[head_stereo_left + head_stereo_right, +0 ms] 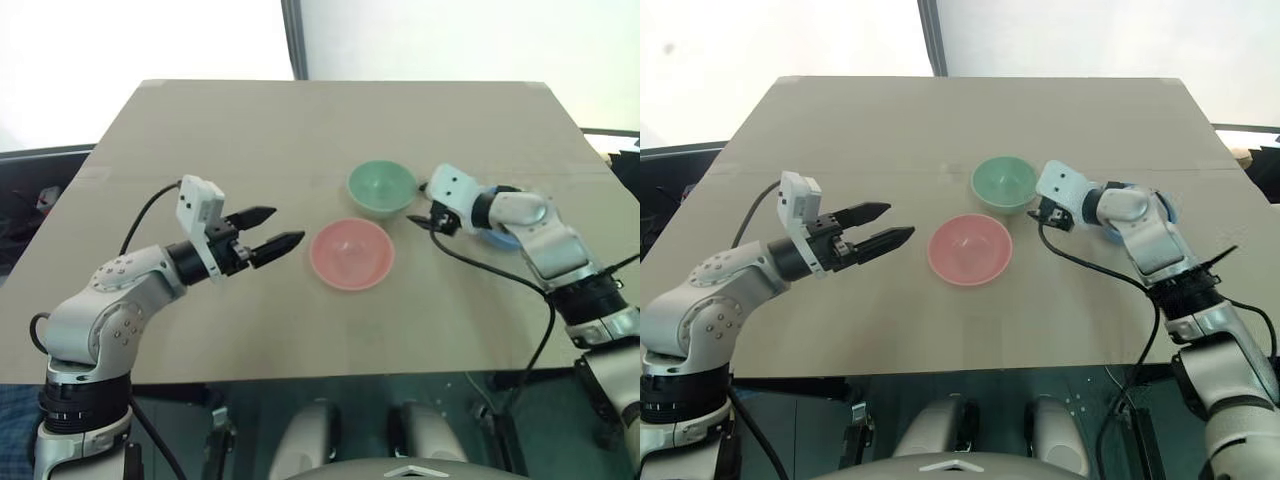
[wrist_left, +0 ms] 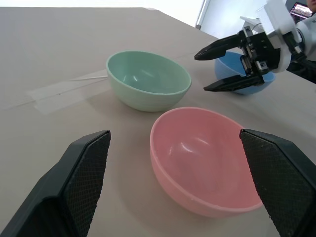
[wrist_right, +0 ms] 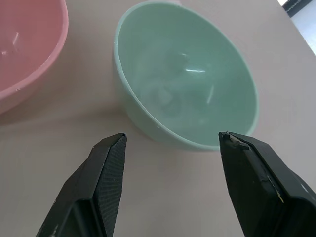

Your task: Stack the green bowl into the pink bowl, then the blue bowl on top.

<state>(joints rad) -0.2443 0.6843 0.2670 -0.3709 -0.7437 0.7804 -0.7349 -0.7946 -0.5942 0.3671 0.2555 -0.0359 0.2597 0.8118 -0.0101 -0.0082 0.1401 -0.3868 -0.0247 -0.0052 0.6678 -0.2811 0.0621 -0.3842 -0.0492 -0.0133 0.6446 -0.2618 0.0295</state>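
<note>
progress: nothing stacked yet; all three bowls sat separately on the table (image 1: 200,130), each empty and upright.
green bowl (image 1: 381,188): on the table, just behind the pink bowl, not touching it, untouched.
pink bowl (image 1: 351,254): centre of table, nearest the robot.
blue bowl (image 2: 242,79): right of green, mostly hidden behind the right arm in the head views; on the table.
right gripper (image 2: 224,66): jaws apart, empty, pointed at the green bowl's rim from the right, close but short of contact.
left gripper (image 1: 268,233): jaws wide apart, empty, hovered left of the pink bowl, aimed at it.
step judged: right-hand approach to grasp green.
left to do: grasp green, drop into pink, then blue on top; both stacking steps remained.
writing/brands: none readable on bowls, table or grippers.
</note>
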